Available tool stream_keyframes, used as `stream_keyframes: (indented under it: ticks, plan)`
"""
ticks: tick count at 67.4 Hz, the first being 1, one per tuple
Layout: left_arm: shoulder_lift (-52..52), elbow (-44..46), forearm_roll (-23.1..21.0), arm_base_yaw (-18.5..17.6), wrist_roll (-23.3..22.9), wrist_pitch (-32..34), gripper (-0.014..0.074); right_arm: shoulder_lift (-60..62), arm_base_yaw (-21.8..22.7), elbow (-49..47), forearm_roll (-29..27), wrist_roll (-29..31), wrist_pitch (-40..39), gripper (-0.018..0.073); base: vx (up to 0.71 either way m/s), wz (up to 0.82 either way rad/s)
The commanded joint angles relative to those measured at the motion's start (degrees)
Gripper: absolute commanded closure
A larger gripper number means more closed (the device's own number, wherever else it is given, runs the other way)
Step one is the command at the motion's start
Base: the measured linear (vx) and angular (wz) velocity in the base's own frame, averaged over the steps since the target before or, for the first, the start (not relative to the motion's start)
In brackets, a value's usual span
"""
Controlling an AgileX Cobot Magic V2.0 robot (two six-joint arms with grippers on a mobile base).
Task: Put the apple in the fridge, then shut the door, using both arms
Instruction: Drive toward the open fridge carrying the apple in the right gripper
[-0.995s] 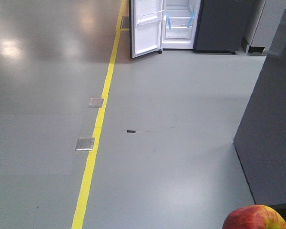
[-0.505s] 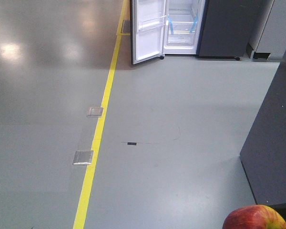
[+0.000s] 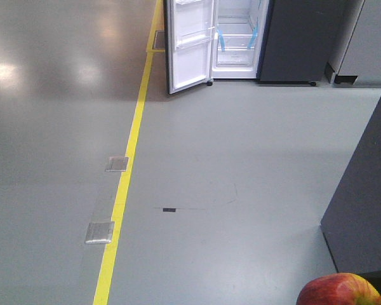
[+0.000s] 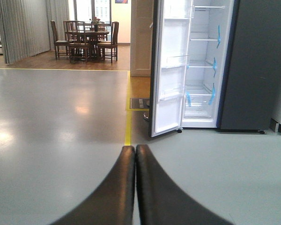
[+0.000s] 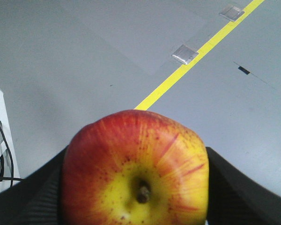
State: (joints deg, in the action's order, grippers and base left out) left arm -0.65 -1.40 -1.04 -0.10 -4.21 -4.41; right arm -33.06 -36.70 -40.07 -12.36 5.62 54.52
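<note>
The apple [image 5: 136, 154] stays clamped between the fingers of the right gripper [image 5: 136, 190], low at the right edge of the front view as it was a second ago; the left gripper [image 4: 135, 151] has its fingers pressed together on nothing. The yellow line [image 3: 122, 190], the floor plates [image 3: 100, 232] and the fridge [image 3: 236, 38] with its open door [image 3: 190, 47] have slid down the frame; I judge the base is rolling toward the fridge, which is still well apart, so placing waits on more travel.

Bright, even indoor light; pale glare patches on the floor [image 4: 47, 140] left of the jaws; the near apple [image 5: 136, 173] perhaps slightly soft.
</note>
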Motion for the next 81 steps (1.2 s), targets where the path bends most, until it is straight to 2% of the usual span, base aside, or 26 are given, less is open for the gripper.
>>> stream_keyframes:
  ticks: [1,81]
  plan:
    - [-0.92,-1.64,-0.49,0.16,-0.12,4.41,0.0602,0.03,-0.05,-1.59,-0.86,0.38,-3.57,0.0391,0.27,-0.07]
    - [-0.92,-1.64,-0.49,0.16,-0.12,4.41,0.0602,0.03,-0.05,-1.59,-0.86,0.38,-3.77,0.0391,0.27,-0.01]
